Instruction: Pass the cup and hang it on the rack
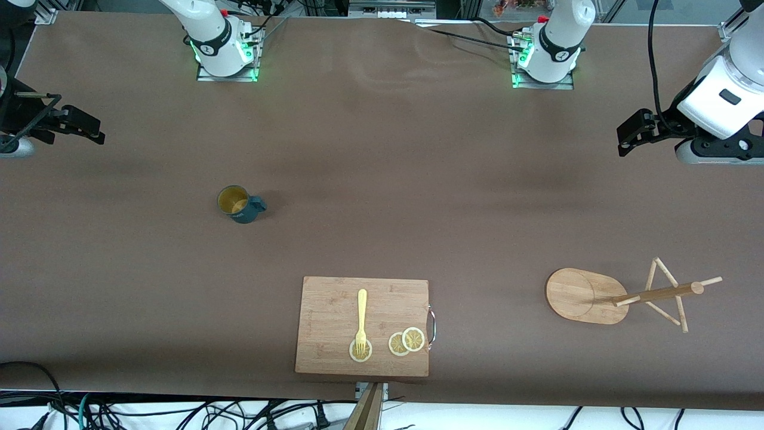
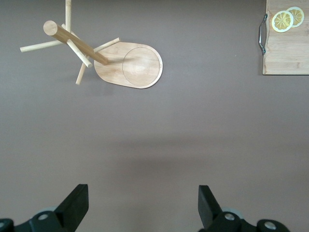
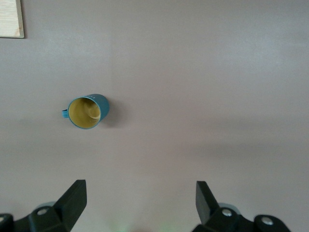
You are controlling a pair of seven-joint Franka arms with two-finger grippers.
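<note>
The dark teal cup (image 1: 240,205) stands upright on the brown table toward the right arm's end; its yellowish inside shows in the right wrist view (image 3: 87,111). The bamboo rack (image 1: 621,294) stands toward the left arm's end, near the front camera, with its oval base, pole and pegs also in the left wrist view (image 2: 111,58). My right gripper (image 1: 83,126) is open and empty, up at the table's edge, well apart from the cup. My left gripper (image 1: 635,132) is open and empty, up at the other end, well apart from the rack.
A bamboo cutting board (image 1: 363,325) with a metal handle lies near the front camera, mid-table. On it are a yellow fork (image 1: 361,319) and three lemon slices (image 1: 406,341). Both arm bases (image 1: 224,45) stand along the table's back edge.
</note>
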